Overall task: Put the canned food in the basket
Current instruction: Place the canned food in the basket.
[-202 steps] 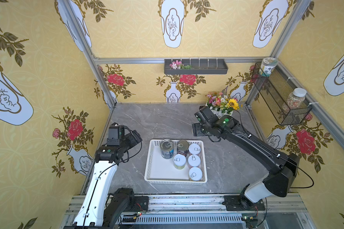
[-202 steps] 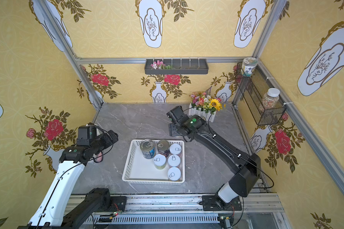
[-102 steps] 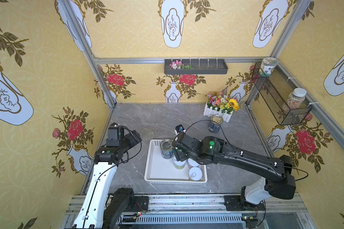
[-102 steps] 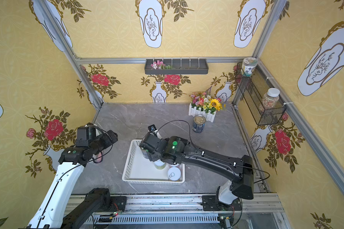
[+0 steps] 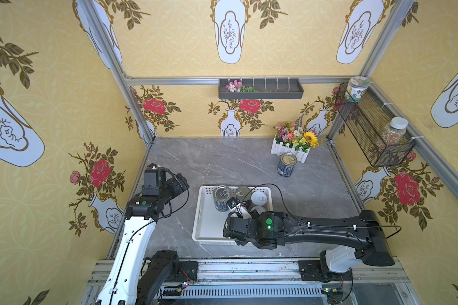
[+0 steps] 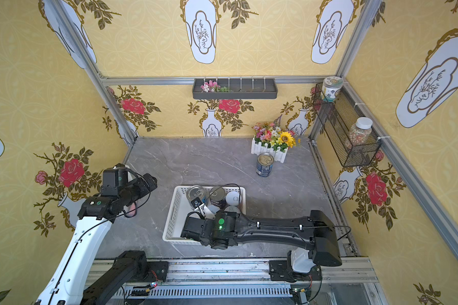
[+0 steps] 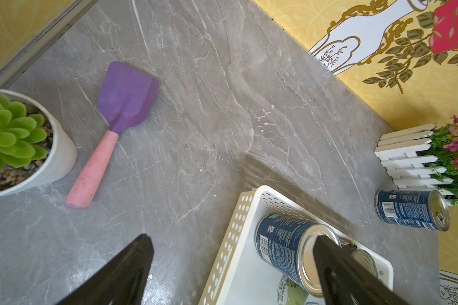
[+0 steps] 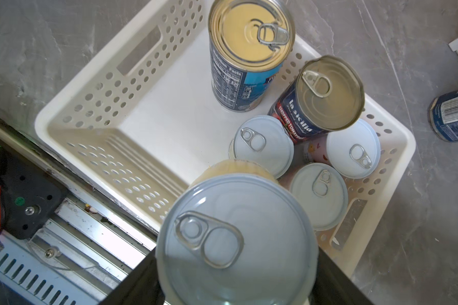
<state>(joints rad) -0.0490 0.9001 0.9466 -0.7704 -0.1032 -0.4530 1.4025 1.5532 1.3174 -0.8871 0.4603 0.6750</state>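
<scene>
Grey marble tabletop (image 5: 222, 163), in both top views: basket (image 5: 200, 211) at 6 o'clock; blue can (image 5: 286, 165) upright outside at 2 o'clock
Left wrist: left gripper (image 7: 233, 239) spread, empty
Right wrist: right gripper (image 8: 236, 277) pinching white-lid can (image 8: 236, 232), axis near vertical, lid up, over basket's rim; likely risk: dropping onto rim or neighbouring cans (image 8: 320, 195), toppling

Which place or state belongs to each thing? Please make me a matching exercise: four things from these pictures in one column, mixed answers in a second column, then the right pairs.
Column one
1. red-label can
2. purple spatula
3. left pincer
4. white-lidded jar

Column two
A. in the black wire basket on the wall
B. open and empty
C. inside the white basket
D. flat on the table, beside the succulent pot

Pairs: 1-C, 2-D, 3-B, 4-A
</scene>
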